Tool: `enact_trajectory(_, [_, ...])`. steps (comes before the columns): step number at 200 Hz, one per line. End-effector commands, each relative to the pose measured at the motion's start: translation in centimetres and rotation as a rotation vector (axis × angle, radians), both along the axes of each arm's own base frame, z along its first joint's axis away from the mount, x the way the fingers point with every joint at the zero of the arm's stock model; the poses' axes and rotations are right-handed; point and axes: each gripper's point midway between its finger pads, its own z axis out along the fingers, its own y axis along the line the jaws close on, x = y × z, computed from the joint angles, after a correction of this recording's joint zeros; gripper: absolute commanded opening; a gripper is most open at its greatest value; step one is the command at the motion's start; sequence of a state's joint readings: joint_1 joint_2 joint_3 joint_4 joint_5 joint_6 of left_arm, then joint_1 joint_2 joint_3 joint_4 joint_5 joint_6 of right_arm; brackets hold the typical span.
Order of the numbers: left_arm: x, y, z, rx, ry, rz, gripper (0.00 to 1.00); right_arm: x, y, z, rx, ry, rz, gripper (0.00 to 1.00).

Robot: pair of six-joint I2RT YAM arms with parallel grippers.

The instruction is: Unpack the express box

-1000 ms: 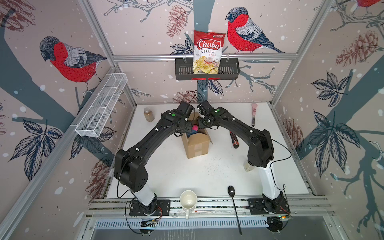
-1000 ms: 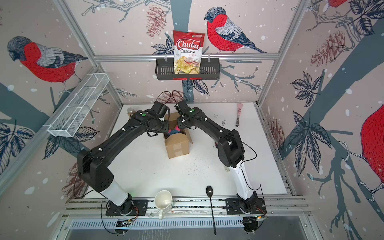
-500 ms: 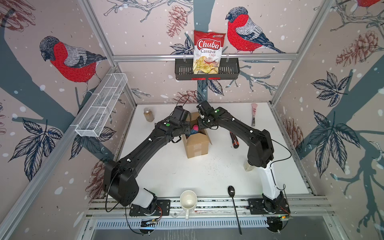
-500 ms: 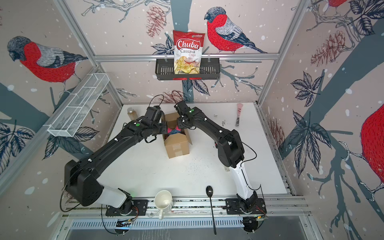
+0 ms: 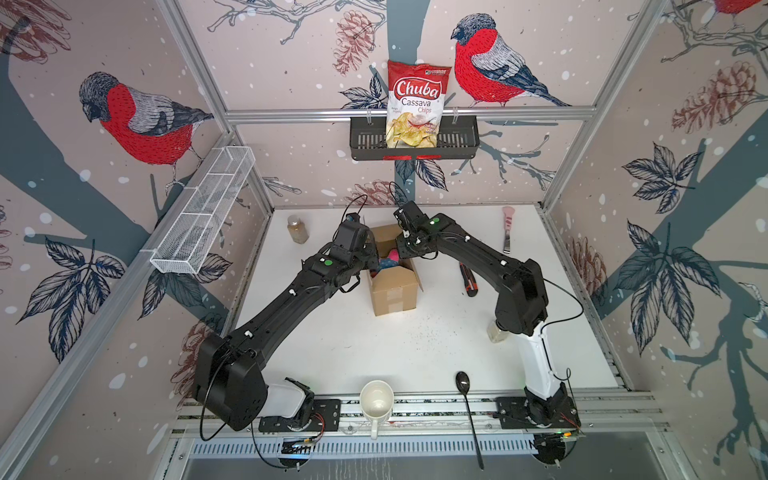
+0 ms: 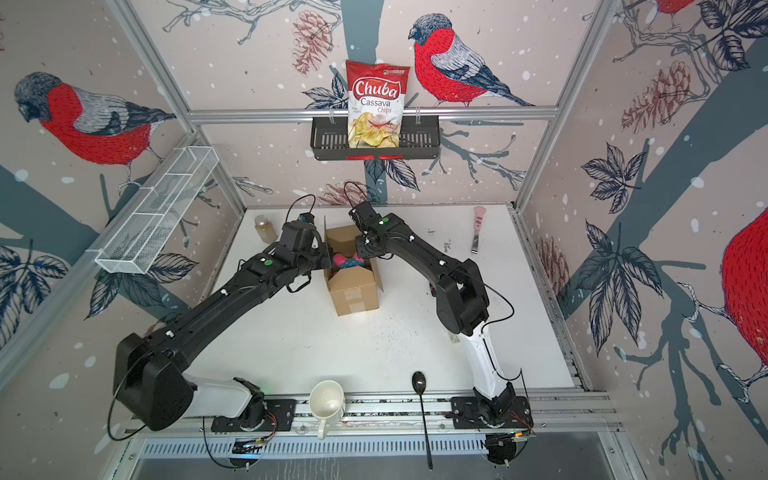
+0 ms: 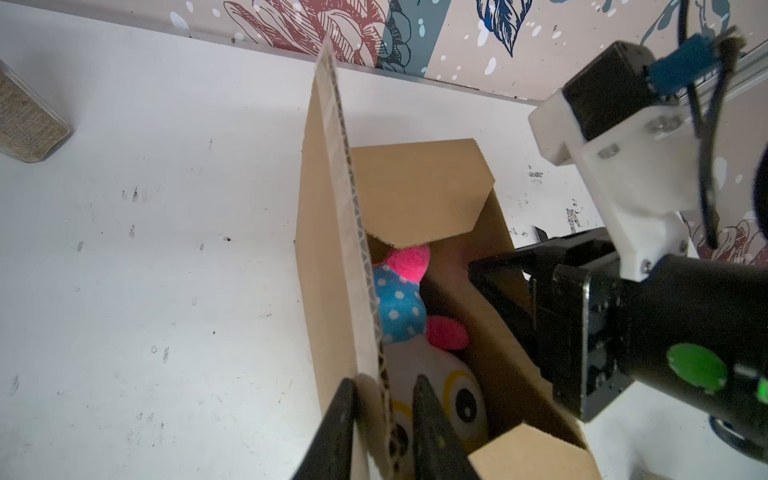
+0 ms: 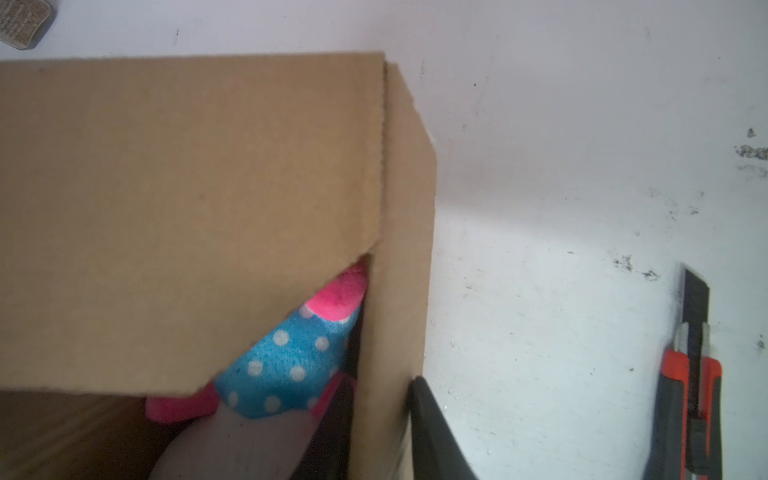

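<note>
We find the express box (image 5: 394,286) open near the back edge of the bench (image 5: 332,340), the right gripper (image 8: 380,386) pinching its right flap, the left gripper (image 7: 384,382) a little apart around its left flap.

Bullfinch-&-pinecone wallpaper (image 5: 137,120) covers all walls, w/ alu frame rails (image 5: 291,114). Black slotted basket (image 5: 457,141) hangs on back wall. White wire shelf (image 5: 203,216) is left of it & lower, scuffed white tabletop (image 5: 374,345) below it.
</note>
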State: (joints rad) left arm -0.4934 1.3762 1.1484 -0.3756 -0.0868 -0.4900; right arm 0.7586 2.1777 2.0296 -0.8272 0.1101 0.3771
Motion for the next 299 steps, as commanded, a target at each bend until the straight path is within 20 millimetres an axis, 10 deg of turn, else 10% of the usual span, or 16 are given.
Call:
enact_trajectory(1, [0.0, -0.7, 0.5, -0.060, -0.019, -0.039, 0.24, 0.0, 0.0, 0.7, 0.010, -0.013, -0.012, 0.17])
enact_trajectory(127, [-0.3, -0.7, 1.4, -0.236, -0.069, -0.087, 0.24, 0.0, 0.2, 0.7, 0.002, -0.012, -0.001, 0.19])
enact_trajectory(197, [0.2, -0.9, 2.5, -0.187, -0.085, -0.130, 0.51, -0.7, -0.3, 3.7, 0.017, -0.046, 0.012, 0.48])
enact_trajectory(250, [1.4, -0.8, 4.6, -0.180, -0.116, -0.141, 0.50, -2.0, -1.1, 6.0, 0.010, -0.144, 0.061, 0.58])
enact_trajectory(299, [-1.4, 1.2, 8.1, -0.242, -0.160, -0.064, 0.48, -2.4, -1.2, 5.9, -0.124, -0.348, 0.328, 0.66])
